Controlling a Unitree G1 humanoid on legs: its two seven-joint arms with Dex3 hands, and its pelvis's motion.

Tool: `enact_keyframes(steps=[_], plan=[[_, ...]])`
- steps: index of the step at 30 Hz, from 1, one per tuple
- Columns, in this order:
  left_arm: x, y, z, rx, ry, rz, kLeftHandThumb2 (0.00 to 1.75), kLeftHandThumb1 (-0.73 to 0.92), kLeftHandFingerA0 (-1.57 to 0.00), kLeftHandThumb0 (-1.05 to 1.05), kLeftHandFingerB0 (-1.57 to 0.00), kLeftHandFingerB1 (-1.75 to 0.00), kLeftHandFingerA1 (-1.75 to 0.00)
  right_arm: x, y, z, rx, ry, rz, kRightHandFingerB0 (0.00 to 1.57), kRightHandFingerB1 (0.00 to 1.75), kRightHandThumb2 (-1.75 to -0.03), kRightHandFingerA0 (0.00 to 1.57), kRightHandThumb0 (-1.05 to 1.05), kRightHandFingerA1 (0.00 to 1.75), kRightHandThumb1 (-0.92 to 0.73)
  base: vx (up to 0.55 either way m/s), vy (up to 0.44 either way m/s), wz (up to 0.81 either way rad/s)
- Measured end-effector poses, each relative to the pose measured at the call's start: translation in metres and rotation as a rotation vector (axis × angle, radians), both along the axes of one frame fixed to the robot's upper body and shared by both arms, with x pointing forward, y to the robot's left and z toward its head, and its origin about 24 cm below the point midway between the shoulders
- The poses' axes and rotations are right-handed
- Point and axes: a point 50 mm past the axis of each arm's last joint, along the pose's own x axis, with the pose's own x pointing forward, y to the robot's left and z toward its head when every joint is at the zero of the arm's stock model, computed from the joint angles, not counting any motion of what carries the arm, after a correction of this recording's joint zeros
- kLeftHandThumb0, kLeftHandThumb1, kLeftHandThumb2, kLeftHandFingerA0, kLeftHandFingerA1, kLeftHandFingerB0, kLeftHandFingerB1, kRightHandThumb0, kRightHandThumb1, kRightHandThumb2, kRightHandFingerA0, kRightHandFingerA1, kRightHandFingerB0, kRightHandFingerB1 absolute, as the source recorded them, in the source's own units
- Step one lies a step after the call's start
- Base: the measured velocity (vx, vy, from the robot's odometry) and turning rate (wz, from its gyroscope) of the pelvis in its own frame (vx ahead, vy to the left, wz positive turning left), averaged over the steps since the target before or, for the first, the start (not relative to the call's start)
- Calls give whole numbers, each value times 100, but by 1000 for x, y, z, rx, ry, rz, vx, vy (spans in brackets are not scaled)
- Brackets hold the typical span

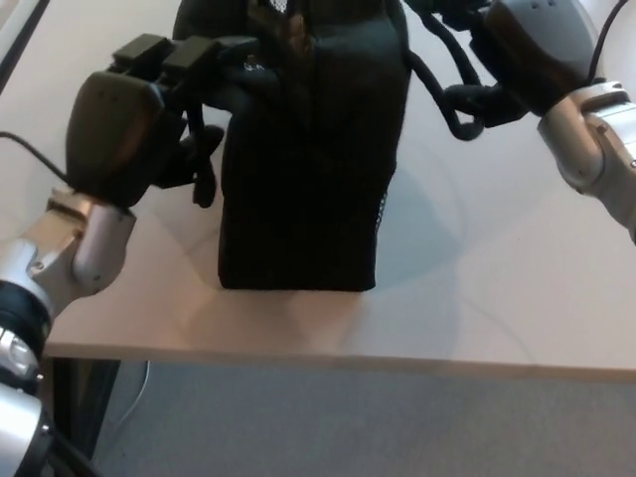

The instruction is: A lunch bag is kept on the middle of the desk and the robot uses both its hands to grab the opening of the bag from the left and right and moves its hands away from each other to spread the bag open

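Observation:
The black lunch bag [303, 179] stands upright on the pale desk [477, 288], its top cut off by the upper edge of the head view. My left hand [129, 124] is at the bag's left, its fingers [204, 55] reaching over and closed on the left side of the opening. From the upper right, my right hand [527, 45] is closed on the right side of the opening. A black strap loop [459, 99] hangs below the right hand. The inside of the bag is hidden.
The desk's front edge [338, 360] runs across just below the bag, with grey floor beneath it. A thin black cable [30, 149] trails from my left forearm. A second cable [599, 35] runs by my right wrist.

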Motion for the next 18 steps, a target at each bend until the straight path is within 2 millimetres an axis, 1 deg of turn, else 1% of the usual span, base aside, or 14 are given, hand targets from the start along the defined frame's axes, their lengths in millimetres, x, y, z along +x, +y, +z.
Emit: enact_keyframes(steps=[1, 2, 3, 4, 5, 6, 7, 8, 10, 11, 12, 13, 14, 18], plan=[[-1, 3, -2, 9, 5, 14, 85, 38, -12, -1, -7, -46, -48, 0, -4, 1, -8, 1, -11, 10, 20, -76, 10, -72, 33, -44, 0, 0, 0], [-1, 4, -3, 11, 8, 18, 86, 39, -6, 1, -1, -45, -46, 0, -5, 1, -13, 4, -16, 10, 11, -78, 11, -74, 17, -46, 0, 0, 0], [-2, 8, -5, 21, 12, 34, 85, 39, 0, 1, 0, -45, -44, 1, -9, 2, -26, 8, -30, 1, 17, -81, 1, -67, 18, -42, 0, 0, 0], [-3, 11, -6, 27, 15, 44, 85, 39, 0, 1, 0, -45, -44, 1, -10, 2, -33, 10, -37, 1, 17, -81, 1, -67, 18, -42, 0, 0, 0], [-3, 14, -7, 32, 18, 53, 64, 53, -11, 2, -7, -28, -20, 1, -12, 2, -39, 11, -44, 0, 17, -82, 0, -66, 16, -41, 0, 0, 0], [-4, 17, -8, 38, 21, 67, 79, 45, 0, 2, 0, -34, -18, 2, -14, 2, -50, 13, -56, 0, 7, -82, 0, -77, 2, -47, 0, 0, 0], [-4, 18, -8, 40, 22, 72, 59, 56, 0, 0, -1, -24, -17, 2, -15, 3, -56, 14, -63, 0, 6, -83, 0, -80, 0, -49, 0, 0, 0], [-4, 18, -9, 42, 22, 77, 76, 47, 0, -3, 0, -23, 0, 2, -15, 3, -61, 14, -68, 0, 7, -83, 0, -80, 0, -49, 0, 0, 0], [-3, 18, -8, 47, 17, 91, 76, 47, 0, -3, 0, -22, 0, 3, -16, 3, -70, 15, -78, 0, 8, -83, 0, -81, 0, -49, 0, 0, 0], [-3, 19, -8, 52, 9, 102, 62, 55, 0, -2, 0, -13, 0, 3, -16, 3, -73, 15, -86, 0, 0, -57, 0, -73, 0, -57, 0, 0, 0], [-2, 19, -7, 55, 2, 109, 62, 55, 0, -2, 0, -13, 0, 3, -16, 3, -74, 15, -90, 0, 0, -57, 0, -73, 0, -57, 0, 0, 0], [-2, 19, -7, 57, 0, 112, 76, 46, 0, 0, 0, -23, -1, 3, -16, 3, -74, 15, -92, 0, 0, -57, 0, -73, 0, -57, 0, 0, 0], [-2, 19, -7, 60, -10, 118, 76, 47, 0, -2, 0, -21, 0, 3, -16, 4, -75, 14, -96, 0, 5, -83, 0, -81, 0, -48, 0, 0, 0], [-2, 15, -1, 66, -77, 128, 75, 45, 0, 2, 0, -18, 0, 3, -19, 10, -60, -5, -96, 0, 5, -84, 0, -82, 0, -50, 0, 0, 0]])
